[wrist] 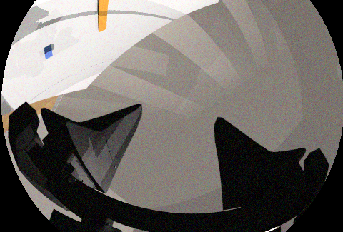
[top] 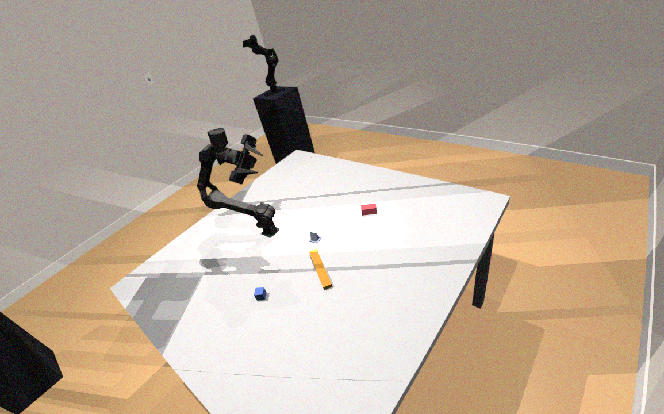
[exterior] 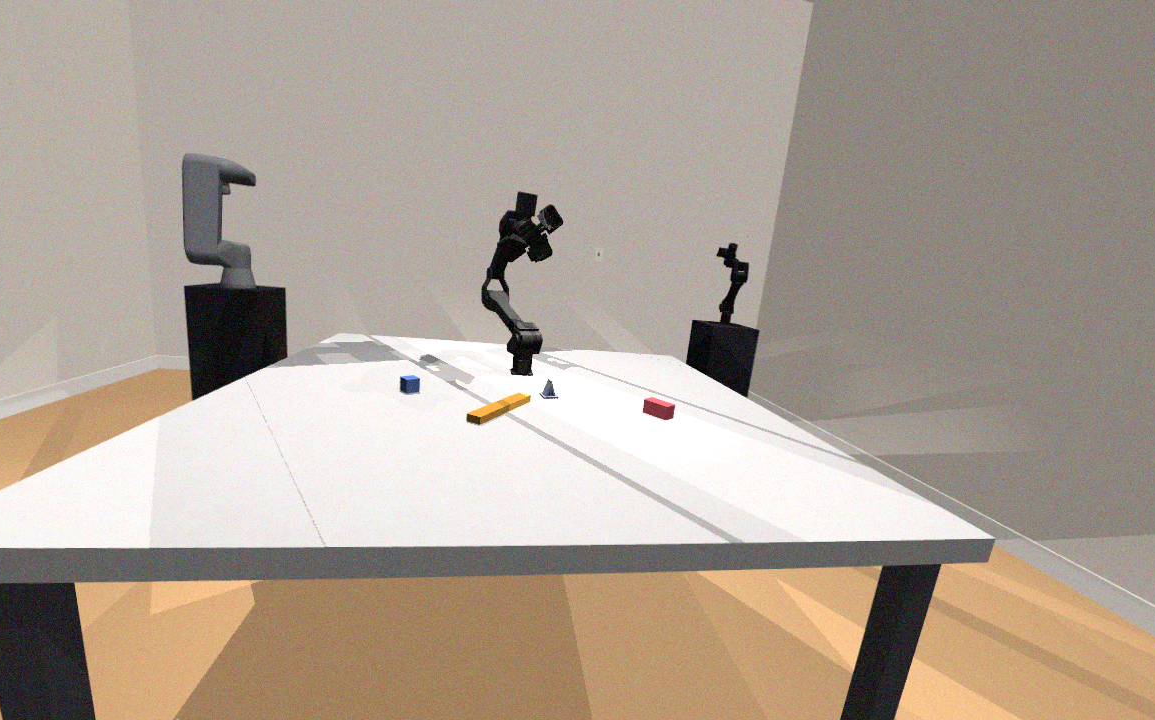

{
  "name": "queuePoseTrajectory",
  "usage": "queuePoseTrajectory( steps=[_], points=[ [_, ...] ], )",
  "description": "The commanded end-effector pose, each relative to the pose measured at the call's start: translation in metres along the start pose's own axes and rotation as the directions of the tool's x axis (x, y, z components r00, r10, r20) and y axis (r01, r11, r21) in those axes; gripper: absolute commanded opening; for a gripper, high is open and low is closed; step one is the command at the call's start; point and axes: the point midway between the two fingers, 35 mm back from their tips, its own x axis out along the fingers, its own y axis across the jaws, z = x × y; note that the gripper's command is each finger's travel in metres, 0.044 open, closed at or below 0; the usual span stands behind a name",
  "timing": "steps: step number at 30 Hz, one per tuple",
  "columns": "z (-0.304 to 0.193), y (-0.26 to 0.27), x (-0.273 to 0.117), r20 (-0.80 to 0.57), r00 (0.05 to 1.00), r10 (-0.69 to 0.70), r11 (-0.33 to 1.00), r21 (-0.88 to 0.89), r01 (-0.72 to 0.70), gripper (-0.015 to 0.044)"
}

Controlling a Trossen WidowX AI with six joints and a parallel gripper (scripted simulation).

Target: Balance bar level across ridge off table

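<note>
I am viewing the task at its outset: the orange bar (top: pixel 320 269) (exterior: pixel 499 408) (wrist: pixel 103 11) is lying flat on the white surface (top: pixel 292 329) (exterior: pixel 438 483) (wrist: pixel 82 57), near the small dark ridge (top: pixel 314 236) (exterior: pixel 549 388) but not on it. I am holding the hand (top: pixel 258 163) (exterior: pixel 552 234) (wrist: pixel 179 116) raised well above the surface, its fingers standing apart with nothing between them. Nothing of the balancing is showing as done. Grasping, lifting, centring across the ridge, levelling and releasing are, in my judgement, all remaining.
</note>
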Motion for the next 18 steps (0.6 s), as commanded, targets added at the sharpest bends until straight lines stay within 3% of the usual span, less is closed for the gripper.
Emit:
queuePoseTrajectory(
  steps=[1, 18],
  points=[
    [0.001, -0.004, 0.012, 0.028, 0.999, 0.035, 0.995, 0.088, -0.037, 0.0315],
    [0.006, -0.006, 0.07, 0.142, 0.967, 0.21, 0.866, 0.432, -0.252, 0.0315]
  ],
)
